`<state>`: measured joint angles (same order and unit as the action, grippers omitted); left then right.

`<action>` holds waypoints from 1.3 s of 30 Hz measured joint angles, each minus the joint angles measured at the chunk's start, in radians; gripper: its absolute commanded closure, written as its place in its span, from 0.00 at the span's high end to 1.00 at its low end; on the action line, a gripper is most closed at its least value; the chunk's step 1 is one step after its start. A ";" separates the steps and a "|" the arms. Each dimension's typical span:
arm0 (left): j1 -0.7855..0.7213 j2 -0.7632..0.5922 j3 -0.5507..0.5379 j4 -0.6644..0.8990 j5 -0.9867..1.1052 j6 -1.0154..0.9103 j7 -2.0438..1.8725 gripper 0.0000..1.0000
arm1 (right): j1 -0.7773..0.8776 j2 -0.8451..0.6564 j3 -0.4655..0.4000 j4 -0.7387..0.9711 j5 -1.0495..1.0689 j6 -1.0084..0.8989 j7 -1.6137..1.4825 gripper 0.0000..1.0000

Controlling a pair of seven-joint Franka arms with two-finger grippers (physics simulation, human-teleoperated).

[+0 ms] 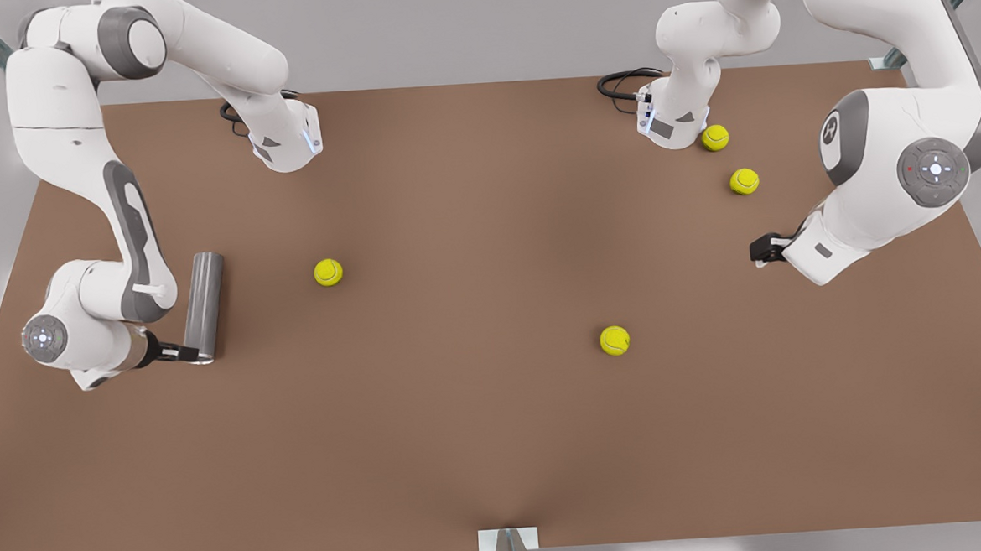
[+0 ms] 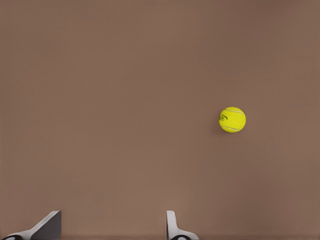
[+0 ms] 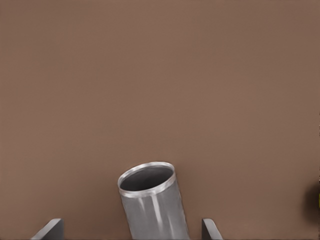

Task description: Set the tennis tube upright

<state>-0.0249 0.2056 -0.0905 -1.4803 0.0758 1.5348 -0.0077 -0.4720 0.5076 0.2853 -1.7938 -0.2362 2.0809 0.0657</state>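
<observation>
The tennis tube (image 1: 204, 306) is a plain grey, metallic cylinder with a bright rim and dark inside, near the brown tabletop's (image 1: 482, 444) left edge in the front view. The right gripper (image 1: 182, 353) sits at its near end, jaws spread either side of the tube (image 3: 152, 202) — not clenched on it. The left gripper (image 1: 762, 249) waits near the right side, jaws released, above bare tabletop with one tennis ball (image 2: 232, 119) ahead. Wide open room lies across the middle.

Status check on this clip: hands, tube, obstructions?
Right hand open around the tennis tube end, tube lying flat on table. Left hand open, waiting. Nearest tennis ball clear of tube.
</observation>
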 measured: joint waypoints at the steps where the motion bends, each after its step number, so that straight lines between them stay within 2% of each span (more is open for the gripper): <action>1: -0.001 0.001 0.000 0.000 0.001 0.005 0.000 1.00 | 0.003 0.013 0.000 0.001 -0.024 0.001 -0.001 1.00; 3: -0.002 0.006 0.000 0.000 0.003 0.004 -0.002 1.00 | 0.007 0.020 0.000 -0.001 -0.029 -0.002 -0.005 1.00; 5: -0.070 0.015 0.001 0.001 0.003 0.007 -0.006 1.00 | 0.010 0.021 0.000 -0.001 -0.031 -0.007 -0.025 1.00; 9: -0.060 0.023 0.002 0.002 0.004 0.028 -0.007 1.00 | 0.012 0.014 0.003 -0.001 -0.031 -0.016 -0.051 1.00; 13: -0.079 0.085 0.002 0.002 0.002 0.041 -0.008 1.00 | 0.014 0.009 0.011 -0.001 -0.031 -0.024 -0.062 1.00; 20: -0.083 0.086 0.002 0.002 0.004 0.039 -0.008 1.00 | -0.003 0.016 0.011 -0.005 -0.030 -0.009 -0.196 1.00; 22: -0.082 0.086 0.002 0.002 0.004 0.039 -0.008 1.00 | -0.029 -0.018 0.025 -0.086 -0.026 0.002 -0.195 1.00; 25: -0.082 0.086 0.002 0.002 0.004 0.039 -0.008 1.00 | -0.071 -0.151 0.035 -0.290 -0.026 0.162 -0.197 1.00; 29: -0.083 0.086 0.002 0.002 0.004 0.039 -0.008 1.00 | -0.190 -0.229 0.085 -0.481 -0.026 0.379 -0.293 1.00; 39: -0.082 0.087 0.002 0.001 0.004 0.034 -0.008 1.00 | -0.217 -0.222 0.092 -0.525 -0.025 0.404 -0.252 1.00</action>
<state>-0.1074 0.2930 -0.0890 -1.4789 0.0797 1.5693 -0.0154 -0.6886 0.2859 0.3772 -2.3183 -0.2608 2.4850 -0.1859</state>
